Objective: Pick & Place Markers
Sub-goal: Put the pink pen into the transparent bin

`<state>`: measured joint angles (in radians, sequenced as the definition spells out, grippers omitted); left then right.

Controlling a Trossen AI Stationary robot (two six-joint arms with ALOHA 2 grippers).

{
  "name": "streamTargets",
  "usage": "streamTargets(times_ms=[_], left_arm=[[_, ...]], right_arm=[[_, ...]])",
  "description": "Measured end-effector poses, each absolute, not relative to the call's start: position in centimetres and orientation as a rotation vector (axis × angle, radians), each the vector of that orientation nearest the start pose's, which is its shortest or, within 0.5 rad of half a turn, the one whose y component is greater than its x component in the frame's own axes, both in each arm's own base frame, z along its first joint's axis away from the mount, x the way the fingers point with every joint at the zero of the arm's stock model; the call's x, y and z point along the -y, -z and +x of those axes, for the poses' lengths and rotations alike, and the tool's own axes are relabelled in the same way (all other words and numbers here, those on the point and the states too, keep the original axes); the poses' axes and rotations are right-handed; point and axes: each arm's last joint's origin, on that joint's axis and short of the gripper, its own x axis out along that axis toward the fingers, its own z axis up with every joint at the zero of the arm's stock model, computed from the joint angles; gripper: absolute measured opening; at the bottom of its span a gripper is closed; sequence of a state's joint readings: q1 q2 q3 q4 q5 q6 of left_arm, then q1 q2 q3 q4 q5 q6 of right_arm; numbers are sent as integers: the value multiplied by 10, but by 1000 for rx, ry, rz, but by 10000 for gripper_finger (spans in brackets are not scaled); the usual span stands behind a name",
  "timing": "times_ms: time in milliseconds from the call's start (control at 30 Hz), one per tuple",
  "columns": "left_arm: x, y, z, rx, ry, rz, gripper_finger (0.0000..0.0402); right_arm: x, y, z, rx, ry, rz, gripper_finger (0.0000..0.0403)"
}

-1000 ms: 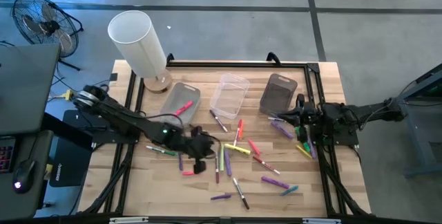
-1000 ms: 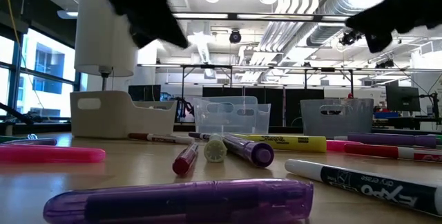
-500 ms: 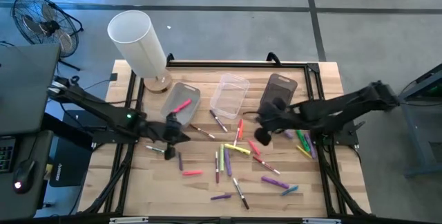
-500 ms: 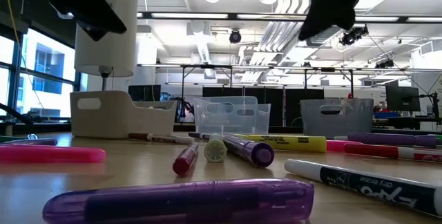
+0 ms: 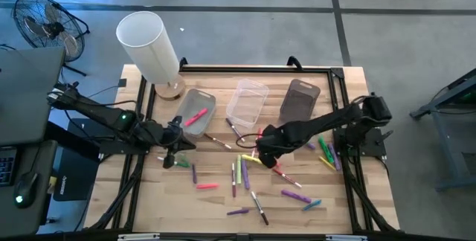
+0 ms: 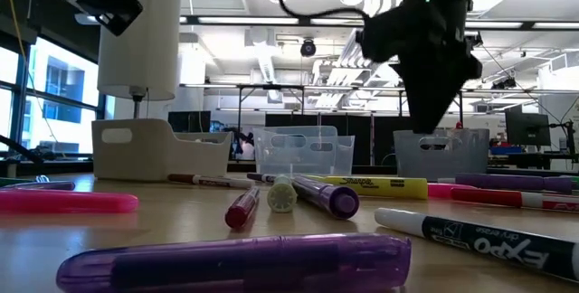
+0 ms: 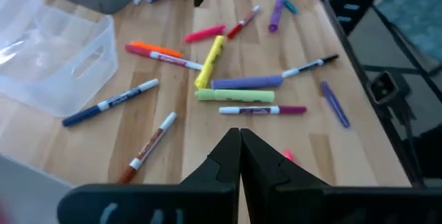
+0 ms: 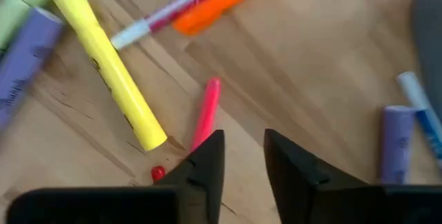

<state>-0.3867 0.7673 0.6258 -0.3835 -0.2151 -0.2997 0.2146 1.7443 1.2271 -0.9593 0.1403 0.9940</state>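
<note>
Several markers (image 5: 245, 175) in pink, red, yellow, green and purple lie flat across the middle of the wooden table (image 5: 349, 85). My right gripper (image 8: 243, 144) hangs open and points down over bare wood. It is beside a pink marker (image 8: 206, 113) and a yellow highlighter (image 8: 110, 65), in the table's middle (image 5: 262, 150). Nothing is between its fingers. My left gripper (image 7: 239, 137) is shut and empty, above the table's left part (image 5: 171, 152). One pink marker (image 5: 195, 114) lies in the pale grey bin (image 5: 199, 98).
Three bins stand in a row at the far side: the pale grey one, a clear one (image 5: 248, 101) and a dark grey one (image 5: 299, 100). A tall white cylinder (image 5: 147, 44) on a wooden foot stands at the far left corner. A black frame (image 5: 336, 74) edges the table.
My right gripper has come down and a little to the left and has tipped to point down over the markers. My left gripper has drawn back from the middle toward the table's left edge and risen a little. No marker has moved.
</note>
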Motion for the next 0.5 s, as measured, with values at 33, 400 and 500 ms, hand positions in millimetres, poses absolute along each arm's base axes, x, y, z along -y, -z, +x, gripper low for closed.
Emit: streamTargets(times_ms=[33, 400, 500], left_arm=[[56, -263, 154, -530, 102, -132, 0], [56, -258, 151, -595, 111, -115, 0], [56, -257, 150, -607, 126, -118, 0]], right_arm=[[-64, -194, 313, -1338, 646, 556, 108], [-70, -158, 328, -1388, 681, 634, 114], [-70, -152, 329, -1398, 693, 634, 114]])
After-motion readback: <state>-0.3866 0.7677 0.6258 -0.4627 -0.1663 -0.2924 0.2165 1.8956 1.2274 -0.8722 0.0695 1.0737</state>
